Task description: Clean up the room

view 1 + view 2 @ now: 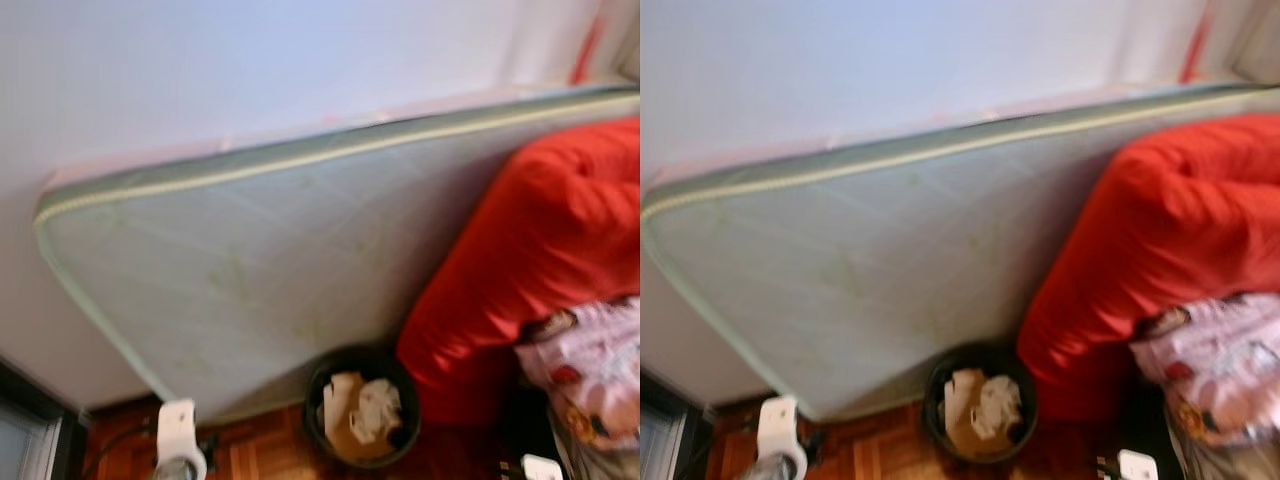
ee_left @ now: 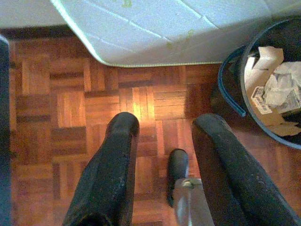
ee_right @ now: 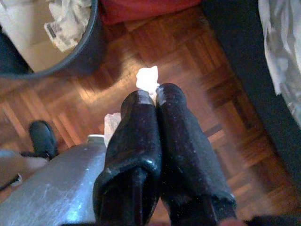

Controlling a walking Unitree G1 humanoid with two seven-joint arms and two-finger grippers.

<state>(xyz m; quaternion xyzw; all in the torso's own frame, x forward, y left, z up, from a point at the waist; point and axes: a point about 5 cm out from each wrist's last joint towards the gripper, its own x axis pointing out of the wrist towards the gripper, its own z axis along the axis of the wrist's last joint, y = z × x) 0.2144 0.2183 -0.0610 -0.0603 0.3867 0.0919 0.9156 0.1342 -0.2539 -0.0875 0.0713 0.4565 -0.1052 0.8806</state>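
Right wrist view: right hand pinched shut on white tissue scrap, poking past fingertips, near bin. Light, soft, crushable; tip pinch is enough. Left hand open, empty, over parquet floor.

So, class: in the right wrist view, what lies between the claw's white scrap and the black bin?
Bare parquet floor. In the right wrist view, nothing sits between the white scrap pinched in the right claw and the black bin.
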